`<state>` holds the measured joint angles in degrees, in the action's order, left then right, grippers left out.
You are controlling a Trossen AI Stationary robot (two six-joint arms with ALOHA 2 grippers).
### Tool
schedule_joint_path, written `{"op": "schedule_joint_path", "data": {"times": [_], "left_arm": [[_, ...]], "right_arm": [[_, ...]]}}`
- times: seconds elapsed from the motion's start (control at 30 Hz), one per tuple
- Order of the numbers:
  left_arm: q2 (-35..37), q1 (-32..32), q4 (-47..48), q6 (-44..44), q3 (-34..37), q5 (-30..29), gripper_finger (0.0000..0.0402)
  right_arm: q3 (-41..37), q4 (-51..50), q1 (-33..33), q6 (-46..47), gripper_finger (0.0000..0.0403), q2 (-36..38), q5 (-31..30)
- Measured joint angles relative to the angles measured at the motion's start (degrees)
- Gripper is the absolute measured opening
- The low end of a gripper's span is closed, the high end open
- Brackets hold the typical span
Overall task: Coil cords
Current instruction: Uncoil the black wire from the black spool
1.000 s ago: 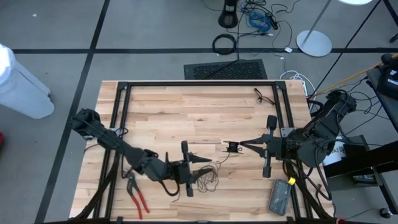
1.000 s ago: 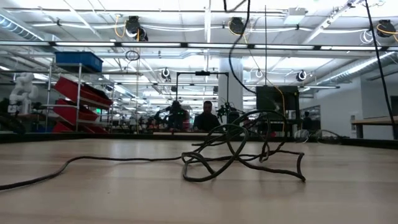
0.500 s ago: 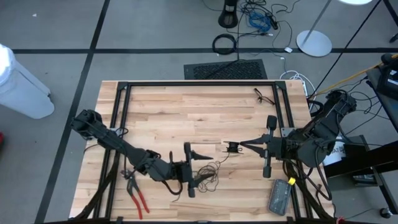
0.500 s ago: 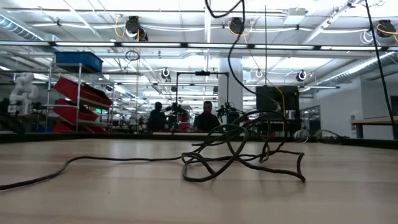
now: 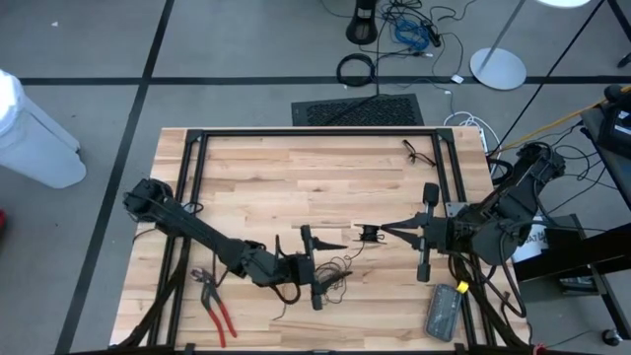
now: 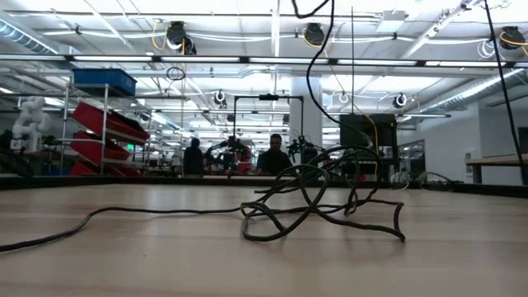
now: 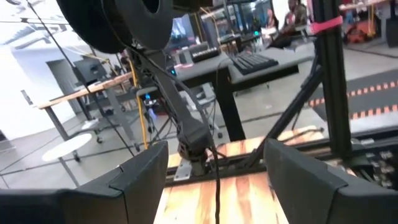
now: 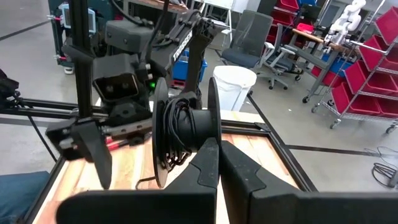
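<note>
My left gripper is spread wide over the thin black cord, a loose tangle near the counter's front edge; right gripper clenched on its spool.

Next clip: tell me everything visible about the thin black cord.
The thin black wire-like cord lies on the wooden table as a loose tangle of loops, one tail trailing flat. A strand runs through the open left end effector, ungripped. Further cord is wound on a small dark spool pinched by the shut right end effector.
</note>
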<state>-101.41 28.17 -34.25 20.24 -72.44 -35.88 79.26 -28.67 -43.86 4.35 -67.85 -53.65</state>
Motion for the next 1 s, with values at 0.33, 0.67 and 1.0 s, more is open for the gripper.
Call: {"op": "schedule_joint_path", "data": {"times": [0.33,0.67,1.0], "left_arm": [[-2.33,-1.36,-2.85,-0.25,0.00,-0.02,0.0250],[-2.33,-1.31,-2.98,-0.34,0.00,-1.40,0.0147],[-2.33,-1.31,-2.54,-0.50,0.00,-2.56,0.0031]], "right_arm": [[0.00,-0.09,-0.02,0.03,0.0000,0.00,0.00],[0.00,-0.10,-0.02,-0.01,0.0000,0.00,0.00],[0.00,-0.42,-0.02,-0.08,0.0000,-0.01,0.00]]}}
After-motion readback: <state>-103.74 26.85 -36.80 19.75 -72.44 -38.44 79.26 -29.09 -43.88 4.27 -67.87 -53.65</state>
